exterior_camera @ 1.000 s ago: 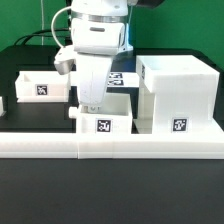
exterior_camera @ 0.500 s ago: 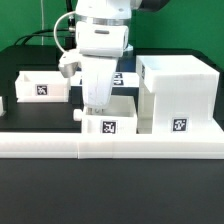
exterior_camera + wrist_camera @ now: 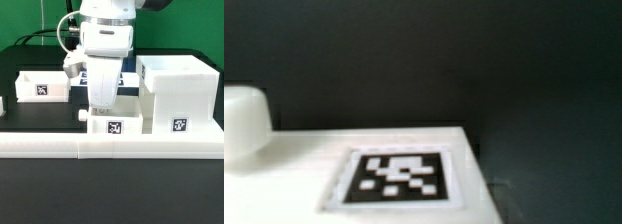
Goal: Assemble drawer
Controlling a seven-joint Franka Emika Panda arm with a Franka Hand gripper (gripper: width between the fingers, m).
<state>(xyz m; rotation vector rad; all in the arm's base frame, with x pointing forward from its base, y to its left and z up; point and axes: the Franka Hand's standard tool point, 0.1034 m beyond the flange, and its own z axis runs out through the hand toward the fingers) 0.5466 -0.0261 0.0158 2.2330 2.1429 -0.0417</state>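
A small white knobbed tray [image 3: 113, 124] with a tag on its front stands just behind the border wall, close to the exterior view's left of the large boxy casing [image 3: 178, 92]. My gripper [image 3: 101, 108] reaches down into this tray, its fingers close together on the tray's wall. The wrist view shows the tray's tagged face [image 3: 397, 177] and its knob [image 3: 242, 120]; my fingers are out of that picture. The second tray [image 3: 42, 88] stands apart at the exterior view's left.
The long low white L-shaped border wall [image 3: 110, 146] runs along the front. The marker board [image 3: 127, 79] lies behind my arm. A small white part [image 3: 1, 104] shows at the exterior view's left edge.
My gripper and the small tray have moved together toward the exterior view's right, closer to the casing. The casing and the second tray have not moved.
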